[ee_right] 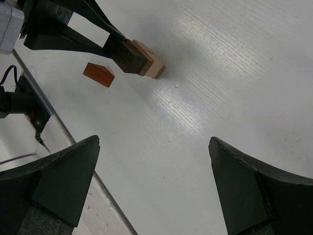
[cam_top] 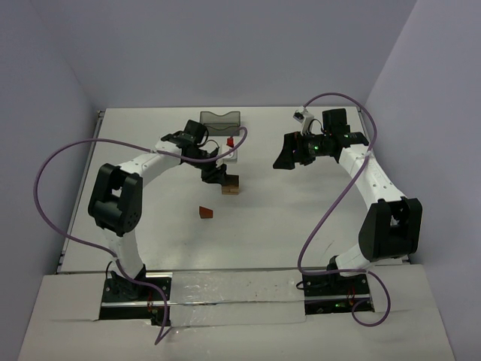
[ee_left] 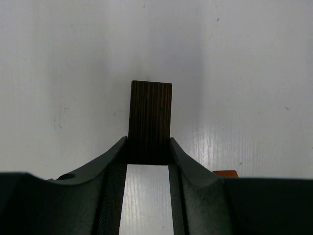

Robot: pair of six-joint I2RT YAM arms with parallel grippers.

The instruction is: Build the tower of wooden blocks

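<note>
My left gripper [cam_top: 216, 174] is shut on a dark brown striped block [ee_left: 150, 117], held at its near end between both fingers. In the right wrist view this dark block [ee_right: 128, 56] sits right against a small stack of light tan blocks [ee_right: 152, 64] on the table; the stack also shows in the top view [cam_top: 231, 186]. A reddish-brown wedge [cam_top: 206, 213] lies alone on the table, nearer the arm bases; it also shows in the right wrist view [ee_right: 98, 74]. My right gripper [cam_top: 289, 154] is open and empty, off to the right of the blocks, with its jaws wide apart over bare table [ee_right: 154, 166].
A dark translucent bin [cam_top: 220, 120] stands at the back of the white table [cam_top: 301, 218], behind the left gripper. Purple cables loop beside both arms. The table's edge and a strip of lower surface show in the right wrist view [ee_right: 73, 142].
</note>
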